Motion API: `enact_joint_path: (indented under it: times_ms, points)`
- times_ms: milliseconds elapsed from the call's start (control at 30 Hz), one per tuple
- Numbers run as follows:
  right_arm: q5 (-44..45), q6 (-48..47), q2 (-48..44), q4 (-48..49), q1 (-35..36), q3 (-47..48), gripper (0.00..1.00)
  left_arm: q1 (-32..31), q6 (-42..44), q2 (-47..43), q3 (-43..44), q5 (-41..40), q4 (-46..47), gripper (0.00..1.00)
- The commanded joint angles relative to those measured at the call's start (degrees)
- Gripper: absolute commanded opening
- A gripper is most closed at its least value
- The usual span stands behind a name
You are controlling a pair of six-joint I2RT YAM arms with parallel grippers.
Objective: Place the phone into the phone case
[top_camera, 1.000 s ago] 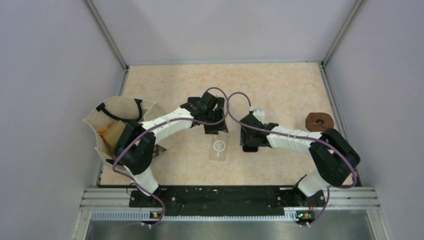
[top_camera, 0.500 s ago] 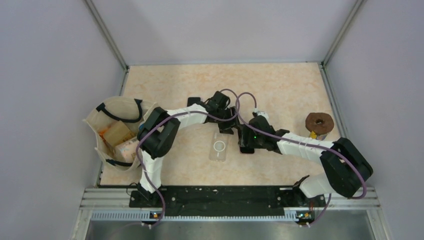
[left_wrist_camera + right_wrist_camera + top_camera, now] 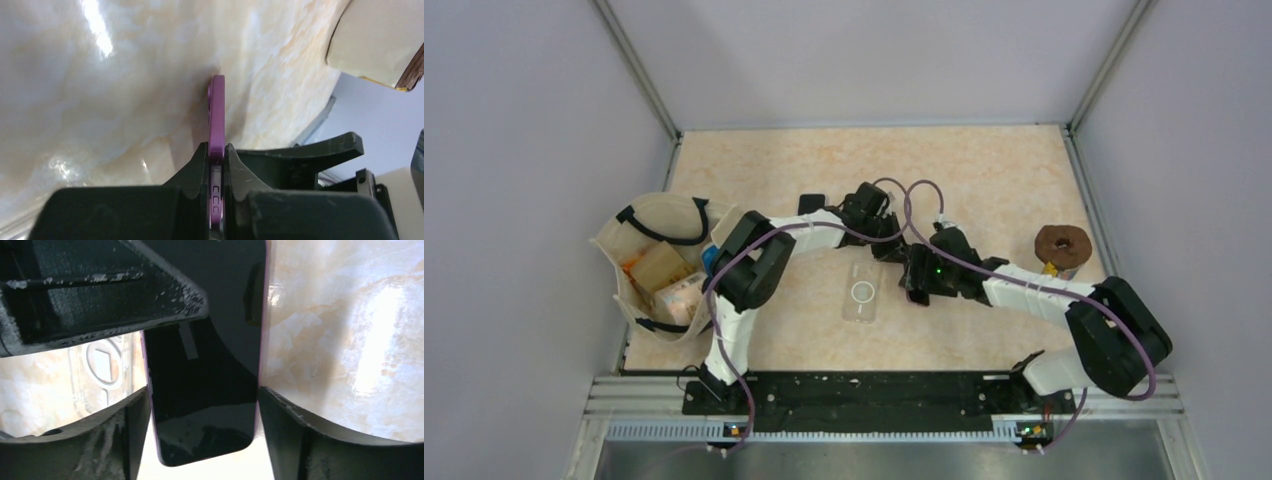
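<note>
L pincer clamped on the purple phone by its edge. R pincer straddles its width; gripping or loose, can't tell. Clear phone case lies just beside.

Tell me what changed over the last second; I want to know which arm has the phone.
The left gripper swung rightward from above the clear case to the phone and clamped onto its purple edge. The right gripper barely shifted and straddles the phone; whether it grips is unclear. The clear case, tote bag and brown ring stayed put.
</note>
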Motion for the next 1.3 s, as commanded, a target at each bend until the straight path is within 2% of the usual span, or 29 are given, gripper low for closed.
enact_joint_path:
  times_ms: [0,100,267,433,600,700,833,967,1133,1267]
  points:
    - [-3.98,-0.23,-0.01,-4.57,-1.00,-1.55,0.80,-0.42,0.40,-0.43,-0.13,0.24,2.93,0.00]
    - [-4.31,-1.29,-2.33,-6.11,-1.96,-0.12,0.88,0.56,1.22,-2.03,-0.94,1.45,4.15,0.00]
    - [-7.71,-3.54,-8.91,-7.58,-5.98,2.35,0.93,5.23,4.06,-8.12,-3.34,8.37,5.92,0.00]
    - [-24.61,-4.93,-10.95,0.70,-10.94,2.65,0.94,8.30,7.31,-15.14,-6.85,16.85,8.10,0.00]
    - [-34.76,-2.94,-9.50,9.22,-12.22,3.82,0.91,10.97,0.32,-20.52,-14.85,26.96,23.82,0.00]
    - [-40.62,1.47,-8.86,16.64,-13.50,3.72,0.84,12.05,-4.37,-22.07,-17.53,30.85,32.29,0.00]
    - [-44.37,6.83,-7.54,23.68,-13.68,4.97,0.75,12.30,-7.39,-22.71,-18.54,32.78,36.77,0.00]
    - [-47.58,12.39,-5.48,31.52,-13.63,4.21,0.60,12.28,-12.31,-22.50,-19.66,34.00,44.38,0.00]
    - [-47.86,14.68,-5.58,33.77,-13.64,2.85,0.42,12.26,-14.00,-22.46,-20.50,33.54,46.52,0.00]
    - [-47.24,15.70,-6.17,33.64,-13.68,2.47,0.22,12.29,-14.15,-22.63,-21.03,32.75,46.51,0.02]
